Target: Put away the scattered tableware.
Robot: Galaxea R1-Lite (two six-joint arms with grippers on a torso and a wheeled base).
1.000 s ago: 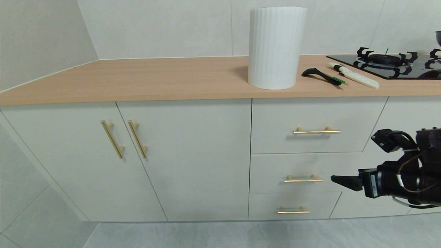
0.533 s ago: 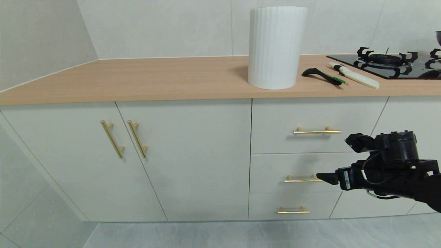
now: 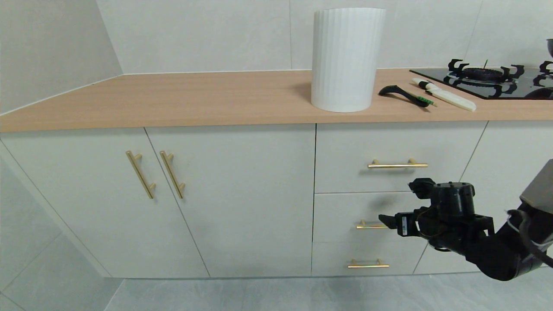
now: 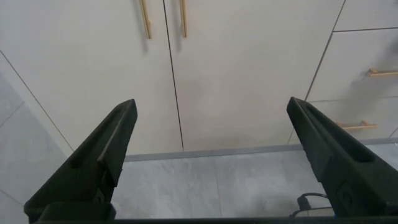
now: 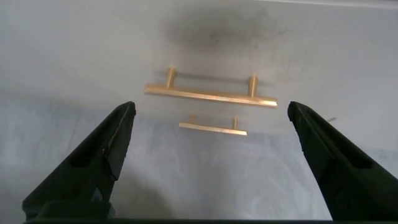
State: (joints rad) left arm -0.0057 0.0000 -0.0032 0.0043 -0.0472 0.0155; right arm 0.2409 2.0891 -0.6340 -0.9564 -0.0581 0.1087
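R gripper (image 3: 384, 221) came across in the last sec to the middle drawer handle (image 3: 370, 224), wide open, nothing held; prob. drawer first. Tableware (black utensil (image 3: 404, 95), white knife (image 3: 449, 100)) lies on the worktop (image 3: 194, 97) by the hob (image 3: 484, 80). R wrist view, unlike head view, shows the handle lined up between the spread fingers (image 5: 106, 155); L gripper (image 4: 211, 118) open too.
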